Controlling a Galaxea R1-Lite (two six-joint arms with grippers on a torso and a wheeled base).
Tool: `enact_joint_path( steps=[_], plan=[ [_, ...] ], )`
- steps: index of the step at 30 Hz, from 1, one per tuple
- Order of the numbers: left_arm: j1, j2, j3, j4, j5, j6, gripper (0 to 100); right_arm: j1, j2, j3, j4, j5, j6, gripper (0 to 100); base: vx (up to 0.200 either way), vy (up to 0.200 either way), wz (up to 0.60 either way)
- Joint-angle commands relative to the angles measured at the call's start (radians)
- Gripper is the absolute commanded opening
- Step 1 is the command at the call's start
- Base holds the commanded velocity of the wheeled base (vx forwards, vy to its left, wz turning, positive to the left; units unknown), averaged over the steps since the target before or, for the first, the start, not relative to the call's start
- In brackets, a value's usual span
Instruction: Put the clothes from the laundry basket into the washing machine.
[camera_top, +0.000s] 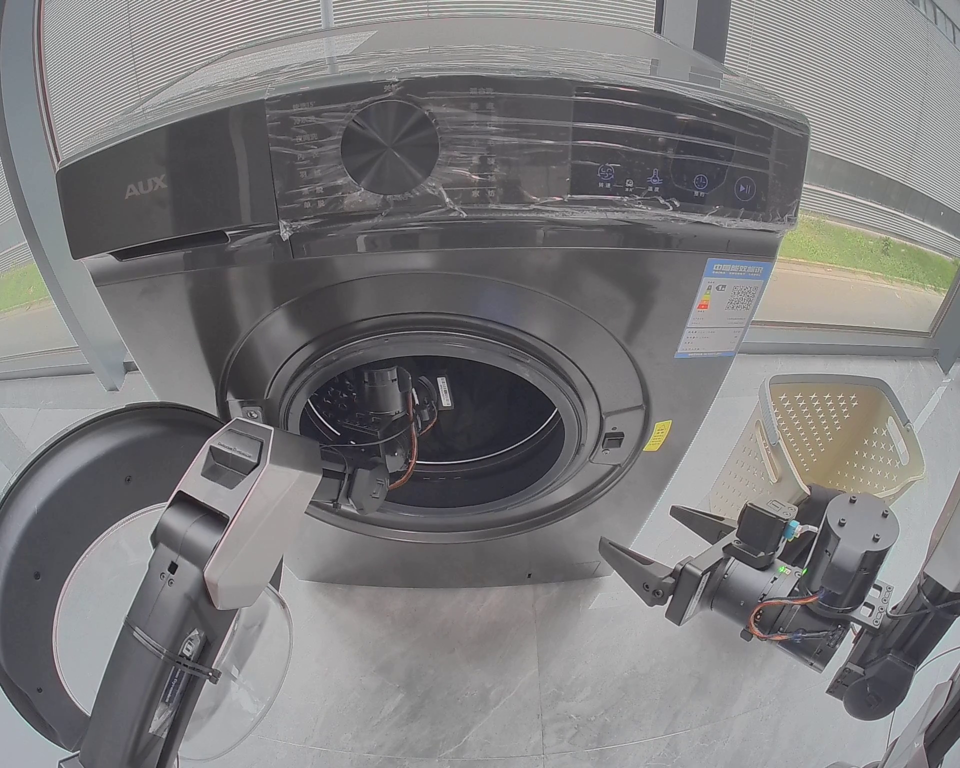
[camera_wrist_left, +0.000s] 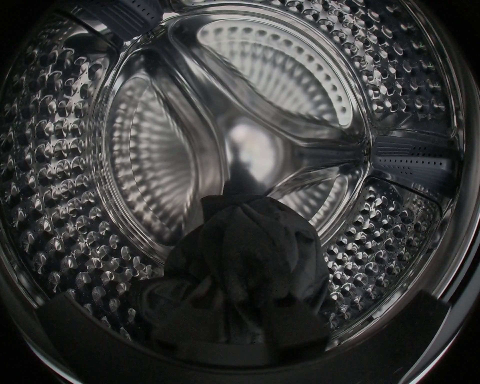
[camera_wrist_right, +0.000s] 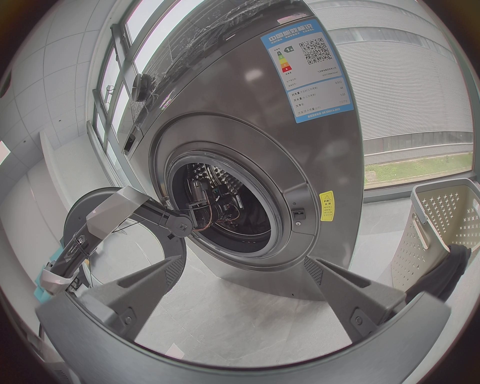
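The grey washing machine (camera_top: 640, 330) stands with its round opening (camera_top: 500, 440) uncovered. My left arm passes through that opening, and my left gripper (camera_top: 385, 390) is inside the drum (camera_wrist_left: 75, 165). A dark garment (camera_wrist_left: 240, 250) lies heaped on the drum's floor at the fingers of my left gripper (camera_wrist_left: 235, 305), which is just starting to open. My right gripper (camera_top: 640, 530) hangs open and empty low at the right, in front of the cream laundry basket (camera_top: 840, 430). Another dark garment (camera_wrist_right: 445, 272) drapes over the basket's (camera_wrist_right: 440, 210) side.
The machine's round door (camera_top: 60, 560) is swung wide open at the lower left, beside my left arm. Bare tiled floor (camera_top: 480, 660) lies in front of the machine. Windows run behind the machine and the basket.
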Motion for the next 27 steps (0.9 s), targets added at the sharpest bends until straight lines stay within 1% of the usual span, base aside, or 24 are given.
enact_joint_path(
  steps=[1, 5, 7, 8, 10, 11, 12, 13, 14, 16, 17, 18, 19, 22, 24, 25, 27],
  plan=[
    [-0.002, 0.005, -0.001, 0.001, 0.000, -0.003, 100, -0.001, 0.000, -0.001, -0.001, 0.000, 0.000, 100, 0.000, 0.000, 0.00],
    [-0.014, -0.016, 0.001, -0.001, 0.003, -0.027, 100, 0.000, 0.000, -0.001, -0.001, 0.000, 0.000, 100, 0.000, 0.000, 0.00],
    [-0.017, -0.035, 0.029, -0.004, 0.003, -0.027, 100, 0.000, 0.002, -0.001, -0.001, 0.000, 0.000, 100, 0.000, 0.000, 0.00],
    [-0.043, -0.088, 0.106, -0.005, 0.005, -0.027, 100, 0.000, 0.000, -0.001, -0.001, 0.000, 0.000, 100, 0.000, 0.000, 0.00],
    [-0.059, -0.124, 0.167, -0.005, 0.005, -0.027, 100, 0.000, 0.002, 0.001, -0.001, 0.000, 0.000, 100, 0.000, 0.000, 0.00],
    [-0.079, -0.170, 0.247, -0.005, 0.005, -0.027, 100, 0.000, 0.000, 0.001, -0.001, -0.002, -0.001, 100, 0.000, 0.000, 0.00],
    [-0.088, -0.196, 0.296, -0.007, 0.005, -0.027, 100, 0.002, 0.000, 0.001, -0.001, -0.002, -0.001, 100, 0.000, 0.000, 0.00],
    [-0.088, -0.196, 0.296, -0.007, 0.005, -0.027, 100, 0.002, 0.000, 0.001, -0.001, -0.002, -0.001, 100, 0.000, 0.000, 0.00],
    [-0.114, -0.260, 0.419, -0.009, 0.005, -0.026, 100, 0.002, -0.001, 0.001, -0.001, -0.002, -0.003, 100, 0.000, 0.000, 0.00],
    [-0.137, -0.312, 0.531, -0.016, 0.003, -0.024, 100, 0.002, -0.003, 0.001, -0.001, -0.002, -0.003, 100, 0.000, 0.000, 0.00],
    [-0.137, -0.312, 0.531, -0.016, 0.003, -0.024, 100, 0.002, -0.003, 0.001, -0.001, -0.002, -0.003, 100, 0.000, 0.000, 0.00],
    [-0.172, -0.380, 0.678, -0.036, 0.001, -0.026, 100, 0.002, -0.006, 0.002, -0.001, -0.003, -0.003, 100, 0.000, 0.000, 0.00],
    [-0.189, -0.410, 0.741, -0.053, -0.002, -0.026, 100, 0.002, -0.006, 0.004, -0.001, -0.003, -0.003, 100, 0.000, 0.000, 0.00],
    [-0.240, -0.493, 0.916, -0.117, -0.006, -0.023, 100, 0.002, -0.008, 0.015, -0.001, -0.002, -0.004, 100, 0.000, 0.000, 0.00],
    [-0.271, -0.536, 1.002, -0.162, -0.006, -0.023, 100, 0.003, -0.008, 0.016, -0.001, -0.002, -0.004, 100, 0.000, 0.000, 0.00],
    [-0.271, -0.536, 1.002, -0.162, -0.006, -0.023, 100, 0.003, -0.008, 0.016, -0.001, -0.002, -0.004, 100, 0.000, 0.000, 0.00],
    [-0.315, -0.619, 1.126, -0.202, 0.000, -0.027, 100, 0.006, -0.009, 0.019, -0.001, -0.003, -0.004, 100, 0.000, 0.000, 0.00]
  ],
)
